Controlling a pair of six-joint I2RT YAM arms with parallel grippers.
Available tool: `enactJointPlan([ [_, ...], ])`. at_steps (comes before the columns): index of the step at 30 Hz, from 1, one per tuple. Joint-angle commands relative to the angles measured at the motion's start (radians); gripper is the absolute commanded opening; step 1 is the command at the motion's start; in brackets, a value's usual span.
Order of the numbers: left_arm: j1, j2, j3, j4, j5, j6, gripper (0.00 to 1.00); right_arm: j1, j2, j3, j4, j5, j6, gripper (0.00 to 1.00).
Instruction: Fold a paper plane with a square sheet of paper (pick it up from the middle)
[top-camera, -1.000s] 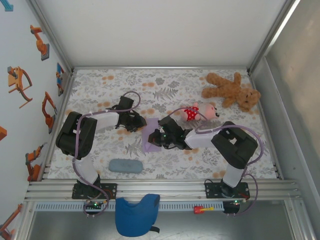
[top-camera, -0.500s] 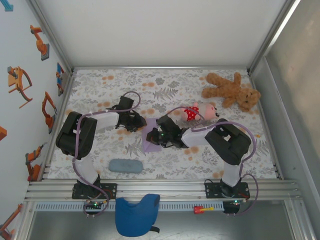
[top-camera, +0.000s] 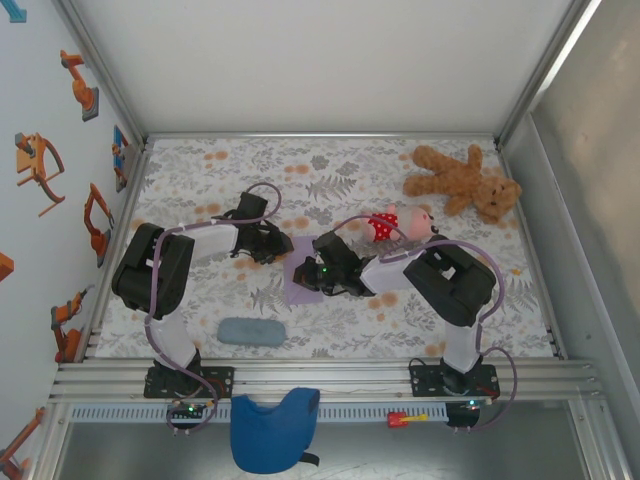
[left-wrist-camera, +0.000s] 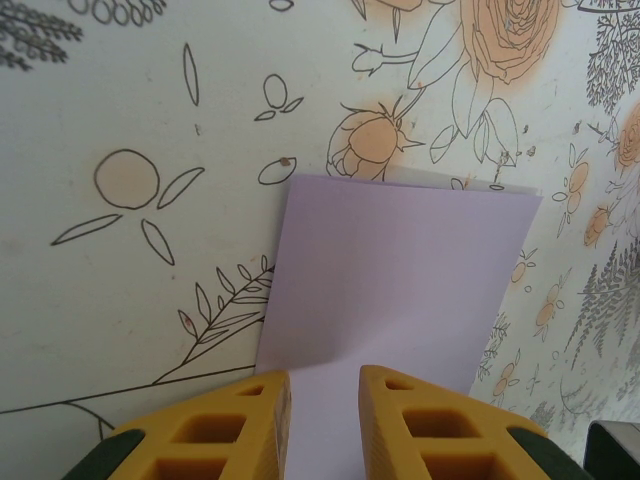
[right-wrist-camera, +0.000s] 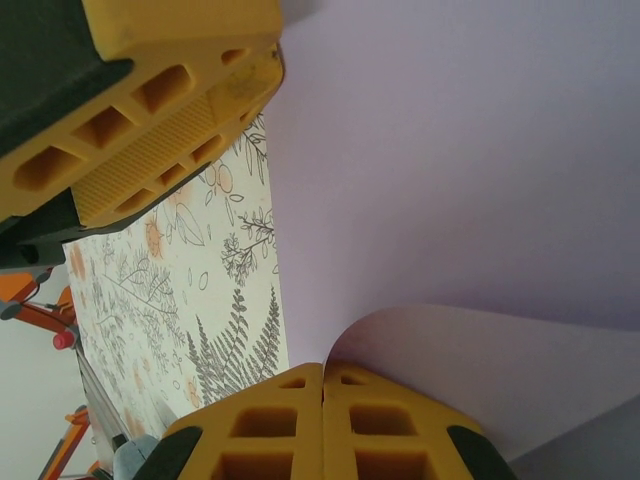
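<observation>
Gently curled lavender paper (right-wrist-camera: 450, 190), floral table (right-wrist-camera: 225, 260)

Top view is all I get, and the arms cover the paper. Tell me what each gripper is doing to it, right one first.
Observer: The right gripper is shut, and a raised, curled edge of the paper runs into the seam between its fingertips, apparently pinched.
Operator: Now the left one.
Observer: The left gripper has its jaws a little apart, over the paper; the sheet lies flat on the table between them.
Operator: Report the edge away from it.
Observer: In the left wrist view a thin paler strip shows just beyond that edge, like a second layer underneath.
</observation>
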Motion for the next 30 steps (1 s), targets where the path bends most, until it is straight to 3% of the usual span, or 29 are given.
enactJointPlan([
  [1,-0.005,0.018,-0.018,-0.026,-0.013,0.007,0.26,-0.01,0.014,0.024,0.027,0.026,-0.006,0.0],
  [30,-0.005,0.013,-0.022,-0.028,-0.015,0.007,0.26,-0.021,0.037,0.013,0.058,0.029,0.016,0.0],
])
